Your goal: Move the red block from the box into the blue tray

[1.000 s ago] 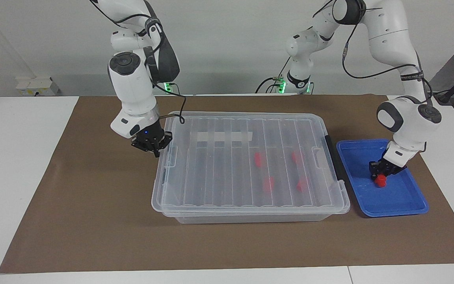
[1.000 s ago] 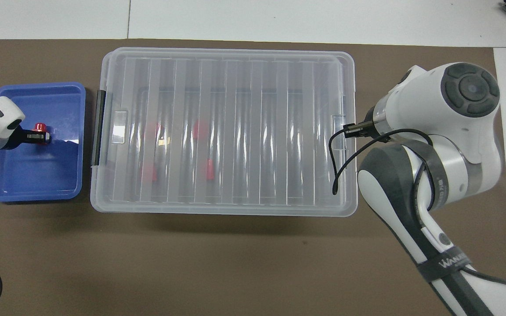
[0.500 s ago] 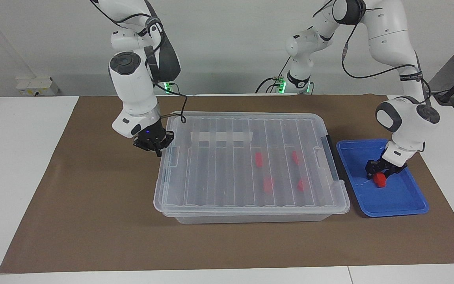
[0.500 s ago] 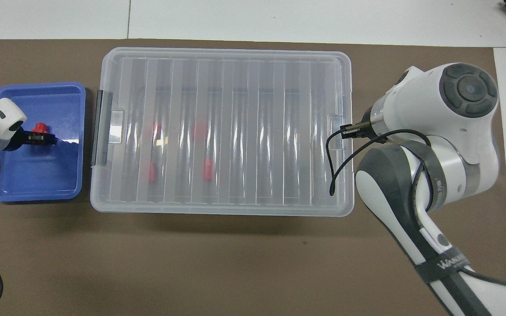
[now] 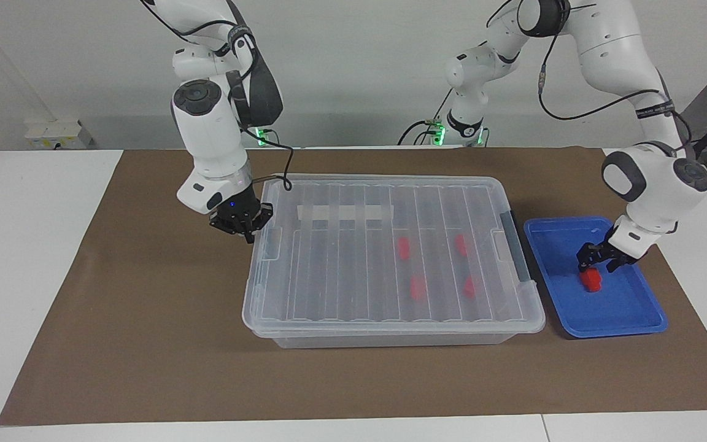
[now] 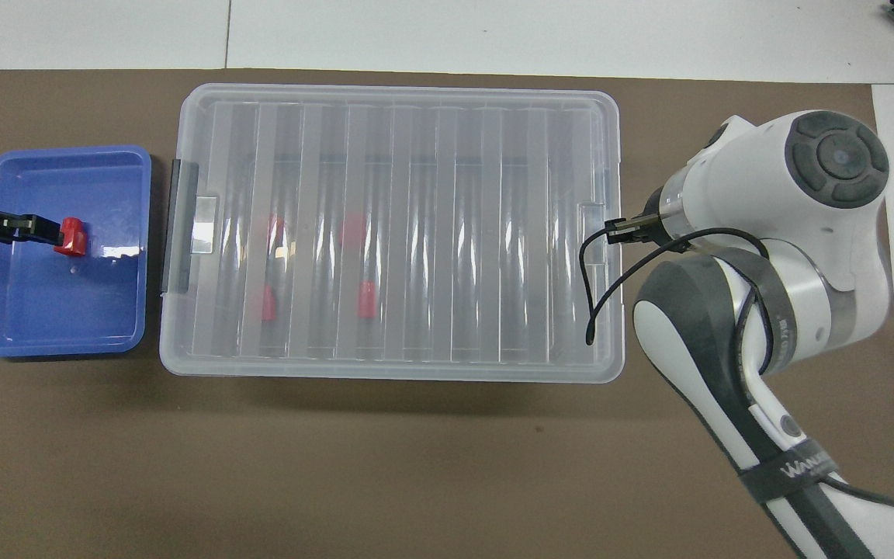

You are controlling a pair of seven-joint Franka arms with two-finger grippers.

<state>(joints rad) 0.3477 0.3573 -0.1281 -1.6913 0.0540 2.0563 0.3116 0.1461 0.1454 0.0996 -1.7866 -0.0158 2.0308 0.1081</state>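
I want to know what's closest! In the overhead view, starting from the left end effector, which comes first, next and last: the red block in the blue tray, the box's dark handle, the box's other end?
1. Red block, in the blue tray, right beside the left end effector.
2. Dark handle, on the box end beside the tray.
3. Box end under the right end effector, toward the right arm.

The only readable lettering is on a dark strap wrapped around the right arm, low in the overhead view: white capitals that begin "WANN", with the remaining letters running out of sight around the arm. A similar dark band on the left arm carries white print in the facing view, but it cannot be made out.
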